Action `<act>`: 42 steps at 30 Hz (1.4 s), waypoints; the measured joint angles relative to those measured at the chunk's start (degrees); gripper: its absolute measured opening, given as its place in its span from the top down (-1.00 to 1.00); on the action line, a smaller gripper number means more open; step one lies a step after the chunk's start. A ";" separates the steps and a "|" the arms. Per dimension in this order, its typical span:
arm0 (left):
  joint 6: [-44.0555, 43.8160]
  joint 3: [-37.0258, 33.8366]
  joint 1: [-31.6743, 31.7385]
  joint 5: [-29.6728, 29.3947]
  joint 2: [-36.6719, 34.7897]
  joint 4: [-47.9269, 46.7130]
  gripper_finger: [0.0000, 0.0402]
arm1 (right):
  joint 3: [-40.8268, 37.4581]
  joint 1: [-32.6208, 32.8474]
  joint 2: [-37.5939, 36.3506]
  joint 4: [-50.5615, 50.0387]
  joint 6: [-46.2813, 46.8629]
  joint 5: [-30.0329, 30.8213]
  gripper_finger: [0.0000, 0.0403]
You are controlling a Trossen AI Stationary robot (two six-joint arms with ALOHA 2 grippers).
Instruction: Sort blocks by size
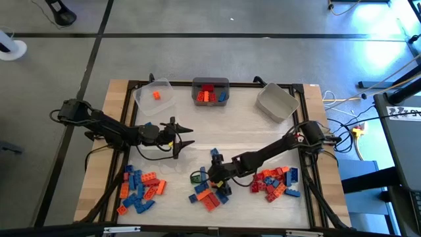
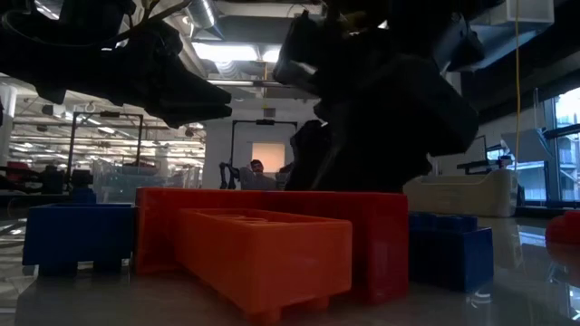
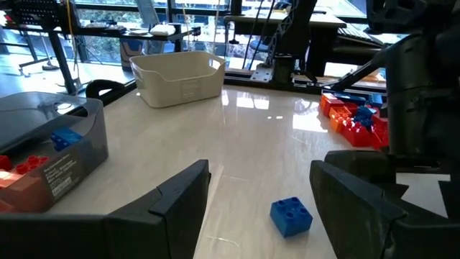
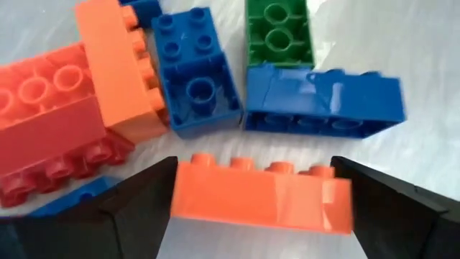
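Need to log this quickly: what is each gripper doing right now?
Left gripper: open, empty, above the bare table middle.
Right gripper: open, straddling a long orange plastic studded brick in the middle pile, not closed on it.

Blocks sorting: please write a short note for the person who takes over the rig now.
Left gripper: open, empty, mid-table, a blue block ahead of it.
Right gripper: open, fingers either side of an orange block in the middle pile.
Done: one block in the clear bin, several in the grey bin.
Left: the white bin looks empty; piles left, middle and right.
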 joint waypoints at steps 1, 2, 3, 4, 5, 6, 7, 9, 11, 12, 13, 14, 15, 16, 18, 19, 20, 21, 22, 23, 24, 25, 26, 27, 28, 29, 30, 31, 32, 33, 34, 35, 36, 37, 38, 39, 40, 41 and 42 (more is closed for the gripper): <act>0.00 0.00 0.00 0.00 0.01 0.00 -0.14 | 0.00 0.00 0.00 0.26 0.00 0.58 -0.78; 0.00 0.00 0.00 0.00 0.02 -0.02 -0.14 | 0.00 0.00 0.00 0.32 0.02 1.03 -0.78; 0.00 0.00 0.00 0.00 0.00 -0.02 -0.14 | 0.00 0.00 0.00 0.23 0.02 1.22 -0.77; 0.00 0.00 0.00 0.00 0.00 -0.02 -0.14 | 0.00 0.00 0.00 0.00 0.09 1.22 -0.74; 0.00 0.00 0.00 0.00 0.02 -0.05 -0.14 | 0.00 0.00 0.00 -0.27 0.13 1.24 -0.71; 0.00 0.00 -0.02 0.00 0.00 -0.05 -0.14 | 0.00 0.00 0.00 -0.33 0.15 1.22 -0.66; 0.00 0.00 -0.01 0.00 0.01 -0.05 -0.14 | 0.00 0.00 0.00 -0.26 0.15 1.22 -0.61; 0.02 0.00 0.00 0.00 0.00 -0.05 -0.14 | 0.00 0.00 0.00 -0.08 0.14 1.22 -0.50; 0.01 0.00 0.00 0.00 0.00 -0.07 -0.14 | 0.00 0.00 0.00 -0.12 0.17 1.38 -0.49; 0.02 0.00 0.00 0.00 0.00 -0.07 -0.14 | 0.00 0.00 0.00 -0.13 0.17 1.85 -0.49; 0.01 0.00 0.00 0.00 0.00 -0.07 -0.14 | 0.00 0.00 0.00 -0.13 0.17 2.41 -0.49; 0.00 0.00 0.00 0.00 0.02 -0.07 -0.14 | 0.00 0.00 -0.01 -0.14 0.15 3.00 -0.49; 0.00 0.00 0.00 0.00 0.00 -0.07 -0.14 | 0.00 0.00 -0.25 -0.46 0.11 3.53 -0.49; 0.01 0.00 -0.01 0.00 0.01 -0.07 -0.14 | -0.02 0.00 -0.63 -1.10 -0.06 4.06 -0.49; 0.02 0.00 0.00 0.00 0.02 -0.09 -0.14 | -0.02 0.00 -1.88 -1.70 -0.73 4.73 -0.49; 0.00 0.00 0.00 0.00 0.00 -0.09 -0.14 | -0.02 0.00 -2.80 -2.16 -1.05 5.53 -0.49; 0.02 0.00 0.00 0.00 0.00 -0.09 -0.14 | -0.02 0.00 -3.87 -2.78 -1.29 6.40 -0.49; 0.02 0.00 0.00 0.00 0.02 -0.09 -0.14 | -0.02 -0.01 -5.06 -3.46 -1.41 7.20 -0.50; 0.02 0.00 0.00 0.00 0.00 -0.09 -0.14 | -0.02 -0.15 -6.50 -4.37 -1.83 8.31 -0.50; 0.02 0.00 -0.02 0.01 0.01 -0.09 -0.14 | -0.02 -0.39 -7.85 -5.08 -2.33 9.64 -0.51; 0.02 0.00 0.00 0.00 0.02 -0.09 -0.14 | -0.02 -0.58 -9.40 -5.66 -3.04 10.76 -0.50; 0.02 0.00 0.00 0.01 0.02 -0.09 -0.14 | -0.02 -1.07 -11.18 -6.76 -3.55 12.02 -0.50; 0.02 0.00 0.00 0.00 0.02 -0.11 -0.14 | -0.02 -1.68 -12.84 -8.19 -4.16 13.41 -0.50; 0.02 0.00 0.00 0.00 0.01 -0.09 -0.14 | -0.02 -2.62 -14.59 -9.25 -4.77 14.81 -0.50; 0.02 0.00 0.00 0.00 0.02 -0.09 -0.14 | -0.02 -3.74 -16.28 -10.50 -5.21 16.22 -0.50; 0.02 0.00 0.00 0.00 0.00 -0.11 -0.14 | -0.02 -5.05 -17.79 -11.62 -5.96 17.58 -0.50; 0.02 0.00 0.00 0.00 0.00 -0.07 -0.14 | -0.02 -6.68 -19.47 -12.34 -6.32 18.38 -0.50; 0.02 0.00 0.00 0.00 0.02 -0.09 -0.14 | -0.02 -8.29 -20.95 -13.06 -6.69 19.05 -0.50; 0.00 0.00 0.00 0.00 0.00 -0.09 -0.14 | 0.00 -10.22 -22.24 -13.09 -7.47 19.47 -0.51; 0.02 0.00 0.00 0.02 0.02 -0.07 -0.14 | 0.04 -12.20 -23.53 -13.20 -7.92 19.47 -0.52; 0.02 0.00 0.00 0.00 0.00 -0.07 -0.14 | 0.04 -14.38 -24.41 -13.43 -8.51 19.51 -0.52; 0.02 0.00 0.00 0.01 0.00 0.01 -0.14 | 0.04 -16.66 -25.08 -12.91 -9.34 19.46 -0.52; 0.02 0.02 0.00 0.01 0.00 0.01 -0.14 | 0.04 -18.98 -25.55 -12.66 -9.95 19.17 -0.51; 0.04 0.02 0.00 0.00 0.00 -0.01 -0.14 | 0.04 -21.42 -25.71 -12.50 -10.73 18.93 -0.51; 0.04 0.02 -0.01 0.01 0.01 0.09 -0.14 | 0.04 -23.81 -25.73 -11.81 -11.09 18.20 -0.50; 0.04 0.02 0.00 0.00 0.00 0.05 -0.14 | 0.04 -26.26 -25.68 -11.13 -11.48 17.05 -0.50; 0.04 0.02 -0.02 0.00 0.00 0.02 -0.14 | 0.04 -28.81 -25.54 -10.63 -11.99 15.49 -0.50; 0.04 0.02 0.00 0.00 0.01 0.09 -0.14 | 0.04 -31.27 -25.11 -9.43 -12.28 13.73 -0.51; 0.05 0.02 0.00 0.00 0.01 0.08 -0.14 | 0.04 -33.62 -24.55 -7.63 -12.31 12.02 -0.51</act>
